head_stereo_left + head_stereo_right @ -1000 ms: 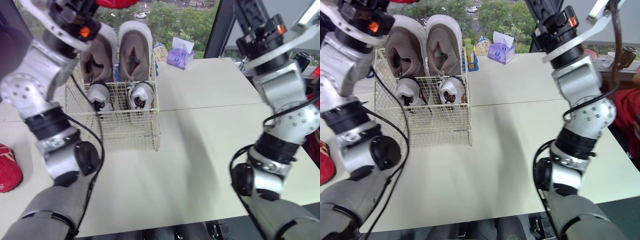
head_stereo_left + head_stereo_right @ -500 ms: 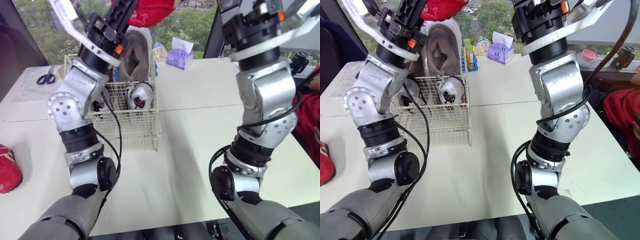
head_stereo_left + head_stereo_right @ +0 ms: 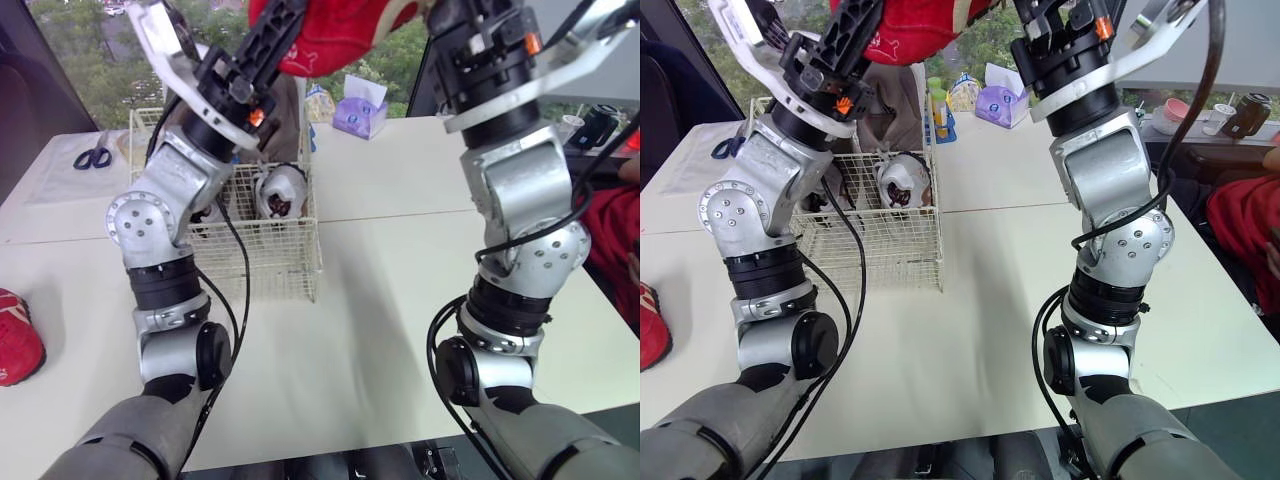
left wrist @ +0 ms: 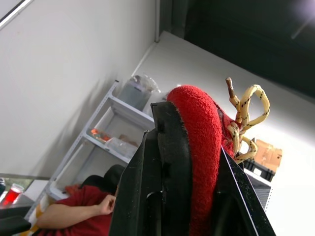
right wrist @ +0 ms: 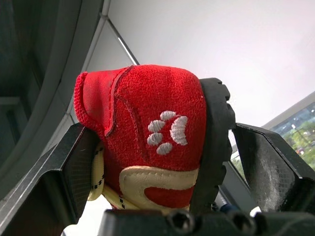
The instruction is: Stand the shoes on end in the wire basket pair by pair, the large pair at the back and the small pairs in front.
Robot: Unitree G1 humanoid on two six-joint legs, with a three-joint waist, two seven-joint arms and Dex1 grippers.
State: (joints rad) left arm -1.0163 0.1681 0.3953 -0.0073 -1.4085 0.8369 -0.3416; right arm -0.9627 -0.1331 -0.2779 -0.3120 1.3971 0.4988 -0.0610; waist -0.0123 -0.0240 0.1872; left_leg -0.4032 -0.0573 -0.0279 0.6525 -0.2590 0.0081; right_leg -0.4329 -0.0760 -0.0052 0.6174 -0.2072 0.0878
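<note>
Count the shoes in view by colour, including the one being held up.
Red: 2, the held red shoe between left hand and right hand, the second red shoe on the table.
White: 2 small shoes in the wire basket.
Beige: 1 large shoe showing.
Total: 5.

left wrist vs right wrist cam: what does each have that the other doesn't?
Left wrist: the left gripper clamped on the shoe, wall shelving, and a person in red below it. Right wrist: a white paw print and cream trim on the shoe's side. Both: the red shoe.
</note>
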